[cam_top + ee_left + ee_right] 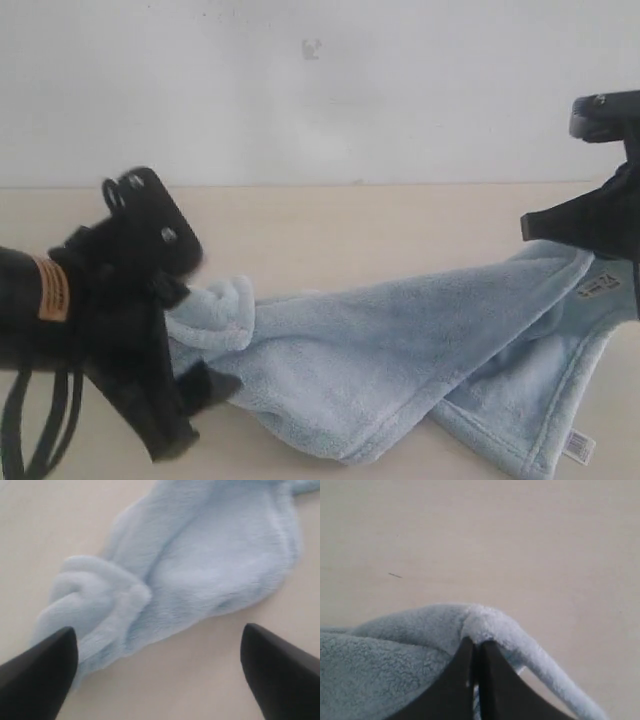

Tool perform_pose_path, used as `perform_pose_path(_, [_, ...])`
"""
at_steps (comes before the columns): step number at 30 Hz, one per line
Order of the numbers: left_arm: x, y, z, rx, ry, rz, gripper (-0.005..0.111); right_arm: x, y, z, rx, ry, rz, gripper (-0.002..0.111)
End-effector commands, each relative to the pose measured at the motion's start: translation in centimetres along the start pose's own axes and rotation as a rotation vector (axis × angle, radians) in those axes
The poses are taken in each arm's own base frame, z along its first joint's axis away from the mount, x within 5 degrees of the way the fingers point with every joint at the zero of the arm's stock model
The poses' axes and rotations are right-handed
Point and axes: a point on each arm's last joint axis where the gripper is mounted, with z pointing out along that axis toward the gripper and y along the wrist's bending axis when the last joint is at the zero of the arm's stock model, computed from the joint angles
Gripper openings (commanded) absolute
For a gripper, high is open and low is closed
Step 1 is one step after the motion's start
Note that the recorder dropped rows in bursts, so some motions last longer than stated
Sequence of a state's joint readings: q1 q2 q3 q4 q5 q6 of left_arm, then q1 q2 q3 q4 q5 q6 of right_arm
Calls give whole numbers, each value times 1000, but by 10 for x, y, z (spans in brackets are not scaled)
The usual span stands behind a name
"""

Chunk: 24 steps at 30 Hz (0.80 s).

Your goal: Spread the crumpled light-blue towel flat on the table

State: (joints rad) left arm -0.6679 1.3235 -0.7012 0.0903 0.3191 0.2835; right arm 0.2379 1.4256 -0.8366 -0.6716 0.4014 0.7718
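Note:
The light-blue towel [400,370] lies stretched and twisted across the table [330,230], with a bunched end at the left and a white tag [578,447] at the lower right. My right gripper [476,645] is shut on the towel's hem [485,622], holding that right corner lifted at the right edge of the exterior view [590,225]. My left gripper [159,652] is open, its fingers [42,670] spread wide over the table beside the towel's bunched end [95,605]. In the exterior view this gripper [180,340] sits at the towel's left end.
A grey-white wall [320,90] rises behind the table. Bare beige table surface lies beyond the towel and at the front. A second small label [600,285] shows on the lifted right corner.

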Motion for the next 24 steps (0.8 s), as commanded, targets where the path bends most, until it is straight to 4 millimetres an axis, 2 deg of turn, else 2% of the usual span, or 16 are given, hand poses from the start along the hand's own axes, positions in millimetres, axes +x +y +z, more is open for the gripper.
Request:
perform_pose_path(1, [-4, -44, 6, 160, -88, 191, 83, 5, 5, 19, -23, 40, 28, 0])
perform_pose_path(4, [-5, -63, 18, 195, -115, 283, 83, 6, 6, 21, -31, 43, 36, 0])
perform_pose_path(7, [-6, -72, 36, 171, -132, 279, 83, 6, 7, 21, -39, 43, 56, 0])
perform_pose_path(12, [-8, -71, 66, 86, -161, 241, 83, 6, 7, 21, -45, 49, 76, 0])
perform_pose_path(19, [-2, -81, 99, 151, -44, 261, 83, 5, 9, 21, -63, 32, 84, 0])
perform_pose_path(24, [-14, -81, 114, 146, -50, 231, 82, 5, 10, 21, -70, 37, 116, 0])
